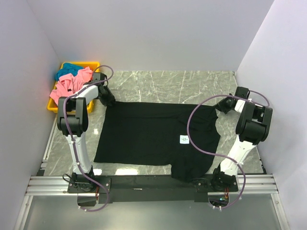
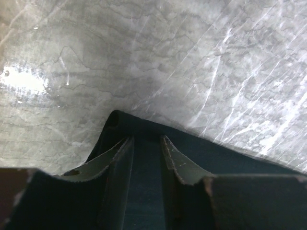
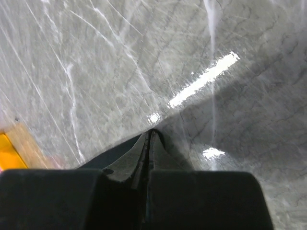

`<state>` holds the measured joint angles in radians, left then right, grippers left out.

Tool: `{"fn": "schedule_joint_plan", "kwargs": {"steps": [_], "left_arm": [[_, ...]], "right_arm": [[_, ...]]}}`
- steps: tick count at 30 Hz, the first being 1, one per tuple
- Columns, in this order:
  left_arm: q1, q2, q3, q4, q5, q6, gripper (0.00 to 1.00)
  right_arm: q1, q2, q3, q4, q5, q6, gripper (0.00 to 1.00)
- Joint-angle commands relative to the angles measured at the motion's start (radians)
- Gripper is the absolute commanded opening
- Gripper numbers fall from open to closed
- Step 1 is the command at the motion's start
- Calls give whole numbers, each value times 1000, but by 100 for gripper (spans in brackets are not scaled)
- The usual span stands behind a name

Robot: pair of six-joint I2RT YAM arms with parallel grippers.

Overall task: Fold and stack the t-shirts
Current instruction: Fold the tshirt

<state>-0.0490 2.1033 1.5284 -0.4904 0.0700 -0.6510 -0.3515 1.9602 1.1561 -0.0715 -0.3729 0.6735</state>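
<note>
The large black t-shirt (image 1: pixel 148 134) lies spread flat on the marble table, with a small white tag (image 1: pixel 184 139) on it. My left gripper (image 1: pixel 109 101) sits at the shirt's far left corner. In the left wrist view its jaws (image 2: pixel 145 140) stand apart, with black fabric (image 2: pixel 144 182) lying between them. My right gripper (image 1: pixel 219 106) is at the shirt's far right corner. In the right wrist view it (image 3: pixel 151 133) is shut on a thin edge of the black fabric (image 3: pixel 108 155). A pink t-shirt (image 1: pixel 72 85) and a teal one (image 1: pixel 72 68) lie in the bin.
A yellow bin (image 1: pixel 53 106) stands at the far left against the wall, close behind my left arm. White walls close in the table on three sides. The shirt's near right part hangs over the front rail (image 1: pixel 144 179). A bin corner (image 3: pixel 8 153) shows in the right wrist view.
</note>
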Motion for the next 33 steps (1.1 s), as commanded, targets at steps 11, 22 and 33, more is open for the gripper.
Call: {"fn": "schedule_joint_plan", "kwargs": {"steps": [11, 22, 33], "left_arm": [[9, -6, 64, -30, -47, 62, 59], [-55, -305, 12, -88, -134, 96, 96], [-130, -808, -497, -25, -289, 134, 95]], "right_arm": [[5, -84, 142, -152, 187, -144, 23], [351, -365, 140, -430, 558, -305, 52], [782, -471, -101, -455, 592, -390, 48]]}}
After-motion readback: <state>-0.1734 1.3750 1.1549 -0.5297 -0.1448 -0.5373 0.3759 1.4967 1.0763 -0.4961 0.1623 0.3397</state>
